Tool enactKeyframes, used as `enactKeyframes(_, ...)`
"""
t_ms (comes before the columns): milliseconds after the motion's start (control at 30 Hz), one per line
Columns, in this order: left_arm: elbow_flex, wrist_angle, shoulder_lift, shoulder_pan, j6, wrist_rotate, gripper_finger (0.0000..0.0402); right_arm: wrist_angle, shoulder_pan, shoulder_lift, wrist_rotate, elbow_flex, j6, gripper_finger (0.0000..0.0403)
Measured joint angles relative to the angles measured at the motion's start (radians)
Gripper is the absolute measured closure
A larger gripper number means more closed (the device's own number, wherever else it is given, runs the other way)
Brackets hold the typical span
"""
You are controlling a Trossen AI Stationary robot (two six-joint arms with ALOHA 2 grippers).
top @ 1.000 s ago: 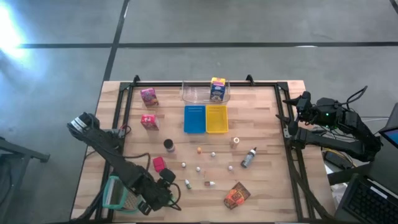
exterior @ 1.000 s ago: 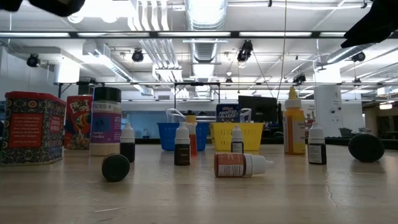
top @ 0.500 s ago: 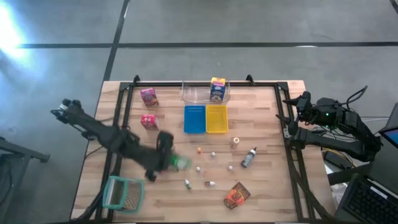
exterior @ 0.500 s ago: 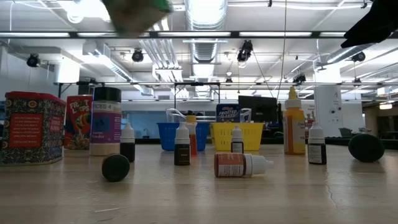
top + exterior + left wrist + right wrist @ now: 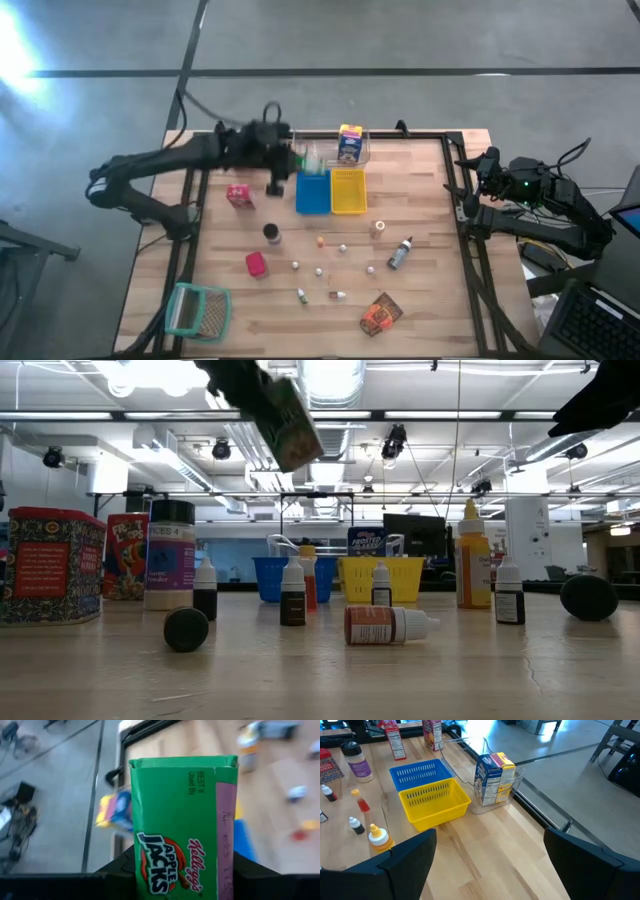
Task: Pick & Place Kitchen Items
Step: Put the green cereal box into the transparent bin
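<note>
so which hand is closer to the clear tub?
Left. The left hand, holding a green cereal box, is right beside the clear tub; the right hand waits off the table's right edge.

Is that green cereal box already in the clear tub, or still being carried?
Still carried: the left gripper holds the green cereal box in the air beside the clear tub.

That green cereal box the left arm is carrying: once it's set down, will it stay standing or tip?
The green cereal box looks tall and thin, so upright it would probably tip easily. Its flat printed faces suggest stiff, light card, unlikely to roll. The left gripper holds it by the upper end, above the clear tub.
</note>
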Motion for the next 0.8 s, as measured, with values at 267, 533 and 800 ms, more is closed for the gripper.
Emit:
enactKeyframes(267, 0.123, 0.011, 0.223, 0.245, 0.117, 0.106, 0.0254, 0.000, 0.000, 0.000, 0.000, 0.000, 0.000, 0.0039)
enactKeyframes(533, 0.275, 0.004, 0.485, 0.309, 0.164, 0.111, 0.0254, 0.000, 0.000, 0.000, 0.000, 0.000, 0.000, 0.0039)
enactKeyframes(800, 0.352, -0.006, 0.639, 0.346, 0.165, 0.156, 0.0254, 0.000, 0.000, 0.000, 0.000, 0.000, 0.000, 0.0039)
